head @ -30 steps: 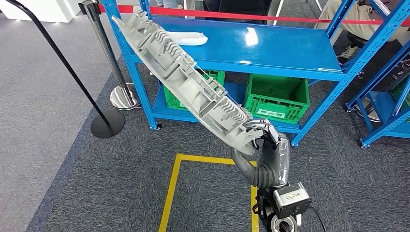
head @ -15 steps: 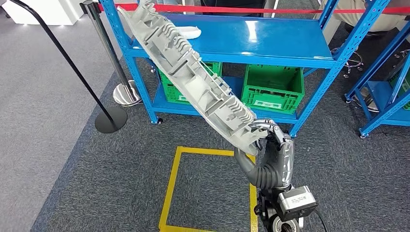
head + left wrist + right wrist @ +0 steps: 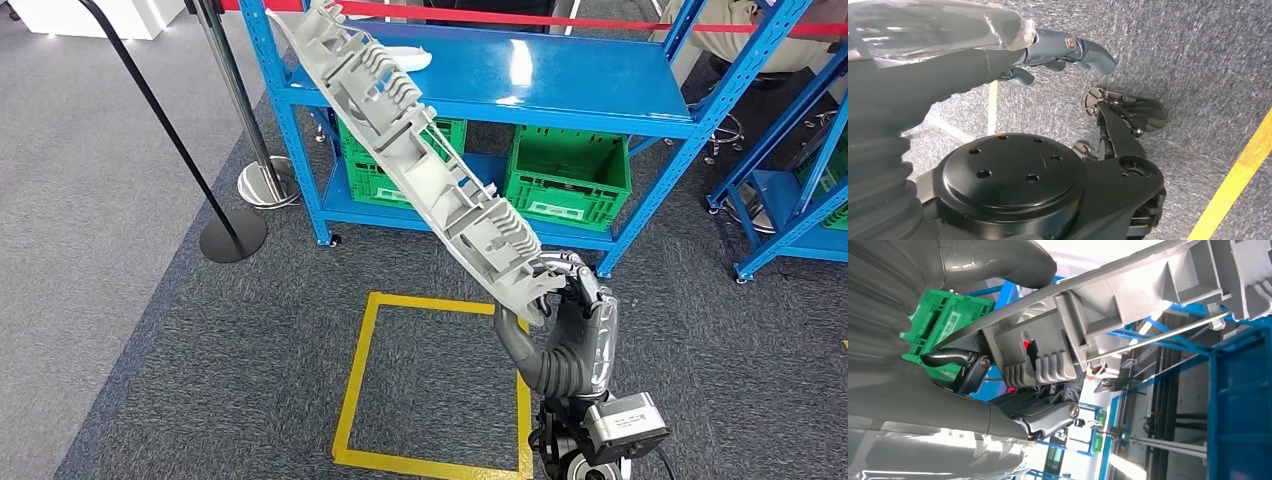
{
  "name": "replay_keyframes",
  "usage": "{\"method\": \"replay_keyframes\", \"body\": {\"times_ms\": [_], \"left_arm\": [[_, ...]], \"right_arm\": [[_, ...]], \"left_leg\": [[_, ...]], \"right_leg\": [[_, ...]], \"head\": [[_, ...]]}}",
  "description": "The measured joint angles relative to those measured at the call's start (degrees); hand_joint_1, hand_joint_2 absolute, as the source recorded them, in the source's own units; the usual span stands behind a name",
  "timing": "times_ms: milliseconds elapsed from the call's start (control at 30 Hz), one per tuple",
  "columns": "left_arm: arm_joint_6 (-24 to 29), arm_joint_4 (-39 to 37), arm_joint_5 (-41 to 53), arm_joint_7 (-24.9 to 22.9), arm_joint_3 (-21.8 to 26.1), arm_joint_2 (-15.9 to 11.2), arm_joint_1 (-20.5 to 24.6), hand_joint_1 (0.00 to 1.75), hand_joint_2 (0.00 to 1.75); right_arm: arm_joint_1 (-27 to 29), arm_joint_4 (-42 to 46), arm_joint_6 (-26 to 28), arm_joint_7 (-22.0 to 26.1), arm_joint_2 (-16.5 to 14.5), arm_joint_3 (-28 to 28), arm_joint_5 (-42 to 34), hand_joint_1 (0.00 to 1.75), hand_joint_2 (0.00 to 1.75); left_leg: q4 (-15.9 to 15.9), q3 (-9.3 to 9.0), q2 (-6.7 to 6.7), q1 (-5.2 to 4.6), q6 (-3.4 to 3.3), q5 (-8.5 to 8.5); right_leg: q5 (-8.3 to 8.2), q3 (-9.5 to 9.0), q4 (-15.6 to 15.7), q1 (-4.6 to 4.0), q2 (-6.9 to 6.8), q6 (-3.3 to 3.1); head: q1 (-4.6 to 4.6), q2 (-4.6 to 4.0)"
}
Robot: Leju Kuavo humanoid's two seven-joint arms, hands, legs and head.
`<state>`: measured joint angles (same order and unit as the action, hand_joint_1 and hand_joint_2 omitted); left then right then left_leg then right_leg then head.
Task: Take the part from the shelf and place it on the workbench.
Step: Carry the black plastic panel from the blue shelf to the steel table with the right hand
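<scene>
Part [image 3: 420, 165] clamped in right hand [image 3: 565, 300] fingers, slanting up across shelf [image 3: 600, 85]; left hand [image 3: 1048, 55] fingers seemingly loose, empty.

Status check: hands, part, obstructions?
Right hand grips grey part by its lower end. Left hand hangs over carpet, holds nothing. Part slants up across blue shelf.

Three crates [image 3: 570, 180], two of them stacked, sit on the shelf's [image 3: 600, 90] lower level.

Matt grey plastic part [image 3: 420, 165]; glossy blue shelf [image 3: 560, 85].
</scene>
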<state>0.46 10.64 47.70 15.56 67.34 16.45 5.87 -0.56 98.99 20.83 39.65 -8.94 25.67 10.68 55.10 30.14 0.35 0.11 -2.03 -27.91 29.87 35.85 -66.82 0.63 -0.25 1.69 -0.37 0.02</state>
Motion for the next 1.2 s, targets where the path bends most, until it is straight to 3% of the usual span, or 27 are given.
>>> {"method": "replay_keyframes", "body": {"times_ms": [67,100,233,300,367,400,433,467,500,567,600,733,800,833,867,933,1000,1033,1067,1100,1167,1200], "left_arm": [[-0.1,0.0,0.3,0.2,0.0,0.0,0.0,0.0,1.75],[-0.1,0.0,0.3,0.4,0.0,0.0,0.0,0.0,1.75],[-0.1,0.0,0.4,0.7,0.0,0.0,0.0,0.0,1.75],[0.1,0.0,0.5,0.9,0.0,-0.1,0.0,0.0,1.75],[0.2,0.0,0.5,1.0,0.0,-0.1,0.0,0.0,1.75],[0.2,0.0,0.5,1.0,0.0,-0.1,0.0,0.0,1.75],[0.3,0.0,0.5,1.0,0.0,-0.2,-0.1,0.0,1.75],[0.3,0.0,0.5,1.0,0.0,-0.2,-0.1,0.0,1.75],[0.4,0.0,0.5,1.0,0.0,-0.2,-0.1,0.0,1.75],[0.4,0.0,0.5,1.1,0.0,-0.3,0.1,0.0,1.75],[0.5,0.0,0.5,1.1,0.0,-0.3,0.1,0.0,1.75],[0.5,0.0,0.5,1.2,0.0,-0.3,0.3,0.0,1.75],[0.5,0.0,0.5,1.2,0.0,-0.3,0.2,0.0,1.75],[0.5,0.0,0.5,1.3,0.0,-0.3,0.2,0.0,1.75],[0.5,0.0,0.5,1.3,0.0,-0.3,0.1,0.0,1.75],[0.4,0.0,0.5,1.3,0.0,-0.4,0.1,0.0,1.75],[0.4,0.0,0.5,1.4,0.0,-0.4,0.1,0.0,1.75],[0.4,0.0,0.5,1.4,0.0,-0.4,0.0,0.0,1.75],[0.4,0.0,0.5,1.4,0.0,-0.4,0.0,0.0,1.75],[0.4,0.0,0.5,1.4,0.0,-0.4,0.0,0.0,1.75],[0.4,0.0,0.5,1.4,0.0,-0.4,0.0,0.0,1.75],[0.4,0.0,0.5,1.4,0.0,-0.3,0.0,0.0,1.75]], "right_arm": [[0.1,0.3,0.3,0.0,0.0,0.0,0.1,1.75,1.75],[0.3,0.5,0.5,0.1,0.0,0.0,0.2,1.75,1.75],[1.1,1.0,1.4,0.1,0.1,0.0,0.3,1.75,1.75],[1.2,1.1,1.7,0.1,0.0,0.0,0.3,1.75,1.75],[1.2,1.2,1.9,0.1,0.0,0.0,0.4,1.75,1.75],[1.3,1.2,2.0,0.1,0.0,0.0,0.4,1.75,1.75],[1.4,1.2,2.0,0.1,0.0,0.0,0.4,1.75,1.75],[1.4,1.2,2.0,0.1,0.0,0.0,0.4,1.75,1.75],[1.5,1.2,2.0,0.1,0.0,0.0,0.4,1.75,1.75],[1.5,1.4,2.3,0.1,0.0,0.0,0.5,1.75,1.75],[1.5,1.4,2.4,0.1,0.0,0.0,0.6,1.75,1.75],[1.5,1.5,2.7,0.1,0.0,0.0,0.7,1.75,1.75],[1.5,1.6,2.9,0.1,0.0,0.0,1.0,1.75,1.75],[1.5,1.6,3.1,0.1,0.0,0.1,1.3,1.75,1.75],[1.5,1.6,3.4,0.1,0.1,0.1,1.6,1.75,1.75],[1.7,1.6,3.8,0.1,0.1,0.1,2.3,1.75,1.75],[1.9,1.6,4.0,0.1,0.3,0.1,2.5,1.75,1.75],[2.0,1.6,4.0,0.1,0.3,0.1,2.5,1.75,1.75],[2.1,1.6,4.1,0.1,0.4,0.1,2.5,1.75,1.75],[2.1,1.6,4.1,0.1,0.4,0.1,2.5,1.75,1.75],[2.1,1.6,4.1,0.1,0.4,0.1,2.5,1.75,1.75],[2.1,1.6,4.1,0.1,0.4,0.1,2.5,1.75,1.75]], "left_leg": [[0.6,0.46,-0.02,-0.2,0.42,-0.03],[0.9,0.76,-0.02,-0.29,0.7,0.01],[1.9,1.73,-0.11,-0.28,1.84,-0.46],[6.6,3.89,-0.23,-0.1,2.42,-3.56],[14.6,7.53,-0.27,0.04,2.77,-7.32],[17.4,8.79,-0.26,0.08,2.84,-8.19],[18.0,8.93,-0.22,0.1,2.86,-7.9],[16.2,7.82,-0.06,0.11,2.82,-6.59],[12.3,5.61,0.5,0.1,2.73,-4.64],[4.1,1.13,2.67,-0.11,2.45,-1.79],[1.7,-0.07,3.54,-0.25,2.29,-1.24],[0.7,-0.33,3.76,-0.45,2.0,-1.15],[0.8,-0.09,3.32,-0.52,1.86,-1.09],[0.7,0.13,2.65,-0.43,1.45,-0.8],[0.6,0.41,1.85,-0.33,0.94,-0.44],[0.5,0.99,0.1,-0.11,-0.06,0.35],[0.6,1.49,-1.29,-0.17,-0.25,0.7],[0.7,1.68,-2.04,-0.19,-0.23,0.82],[0.9,1.81,-2.85,-0.18,-0.19,0.89],[1.0,1.89,-3.67,-0.16,-0.12,0.93],[1.5,2.18,-5.14,-0.14,0.2,0.98],[1.7,2.47,-5.75,-0.12,0.5,1.07]], "right_leg": [[-1.78,-4.37,7.4,-0.1,0.03,-0.46],[-1.91,-5.23,9.1,-0.17,0.07,-0.7],[-2.14,-4.74,9.5,-0.04,0.06,-1.88],[-2.52,-4.43,9.6,0.18,-0.31,-2.53],[-2.77,-3.99,9.6,0.15,-0.87,-2.88],[-2.87,-3.82,9.6,0.13,-1.25,-2.96],[-2.95,-3.72,9.6,0.13,-1.68,-2.98],[-3.01,-3.7,9.6,0.13,-2.14,-2.95],[-3.05,-3.74,9.6,0.12,-2.61,-2.88],[-3.11,-3.79,9.5,-0.15,-3.47,-2.56],[-3.13,-3.78,9.5,-0.32,-3.78,-2.36],[-3.17,-3.67,9.4,-0.55,-4.19,-2.04],[-3.24,-3.67,9.4,-0.52,-4.62,-1.81],[-2.88,-3.51,9.1,-0.41,-4.38,-1.41],[-1.76,-2.97,7.7,-0.29,-3.62,-1.0],[2.26,-0.34,1.1,-0.12,-1.34,-0.31],[5.46,2.59,-6.3,-0.15,-0.3,-0.3],[5.52,2.86,-7.4,-0.16,-0.17,-0.39],[4.48,1.94,-6.1,-0.14,0.0,-0.54],[2.68,-0.01,-2.6,-0.11,0.41,-0.75],[-0.13,-4.22,5.6,0.11,3.04,-1.07],[-0.68,-5.36,8.0,0.16,4.21,-1.16]], "head": [[-0.03,-0.01],[-0.06,-0.01],[-0.19,0.0],[-0.41,0.01],[-0.58,-0.01],[-0.58,-0.01],[-0.59,-0.01],[-0.59,-0.01],[-0.59,0.0],[-0.58,0.0],[-0.55,0.01],[-0.47,0.01],[-0.38,0.01],[-0.3,0.01],[-0.22,0.01],[-0.12,0.01],[-0.1,-0.01],[-0.1,-0.01],[-0.1,-0.01],[-0.09,0.0],[-0.11,0.0],[-0.1,0.0]]}}
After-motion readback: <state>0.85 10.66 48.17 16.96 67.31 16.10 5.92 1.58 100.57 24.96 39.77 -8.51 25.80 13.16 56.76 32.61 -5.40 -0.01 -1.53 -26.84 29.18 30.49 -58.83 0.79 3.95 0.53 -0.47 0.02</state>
